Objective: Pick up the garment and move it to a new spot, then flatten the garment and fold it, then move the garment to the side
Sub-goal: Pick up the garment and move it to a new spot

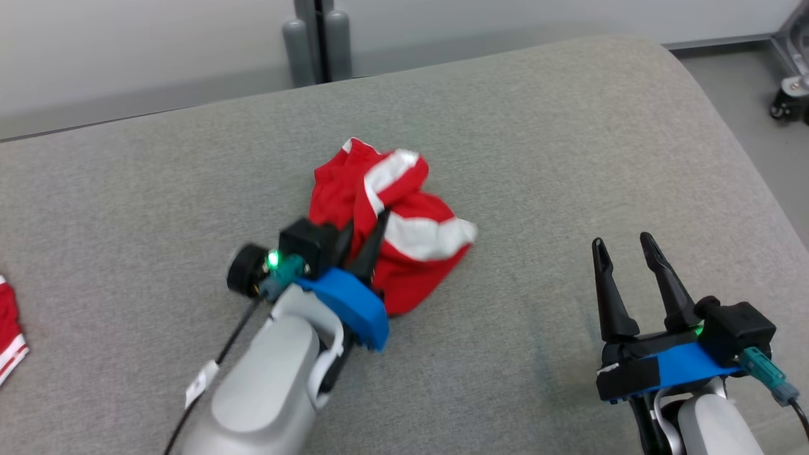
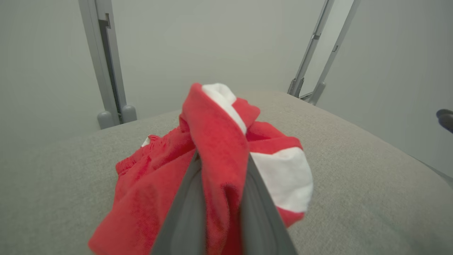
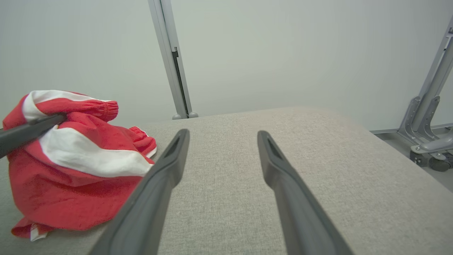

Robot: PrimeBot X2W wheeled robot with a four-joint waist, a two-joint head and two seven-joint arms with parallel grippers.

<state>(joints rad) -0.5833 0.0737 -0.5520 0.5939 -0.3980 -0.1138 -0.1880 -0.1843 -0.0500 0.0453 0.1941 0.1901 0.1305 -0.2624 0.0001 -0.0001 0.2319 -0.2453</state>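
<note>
Head view, from the left: a second piece of red-and-white cloth (image 1: 9,335) lies at the table's (image 1: 158,189) left edge, cut off by the frame and well apart from everything else. The table has a grey fabric top with rounded corners. Next comes the pale left forearm (image 1: 272,385), reaching up and to the right across the fabric. At its end, the left tool (image 1: 365,225) is clenched on the near left side of the garment (image 1: 411,208), with a fold of red cloth pinched between its two dark fingers. The garment is a crumpled red heap with broad white bands. It sits near the middle of the table, bunched up rather than spread flat. Beyond it, past the far edge, two grey posts (image 1: 316,41) stand against the pale wall.

Further right, the right tool (image 1: 622,242) is near the table's front right part, well apart from the garment. It is released, with its fingers spread wide, nothing between them and the tips pointing away from the robot. A dark caster (image 1: 787,104) stands on the floor at the far right.

Left wrist view shows the pinched fold rising between the two fingers, and the rest of the cloth lies on the table on either side. Right wrist view shows the heap at the left with one left-tool finger against its upper part, and bare grey fabric between the right tool's own spread fingers.
</note>
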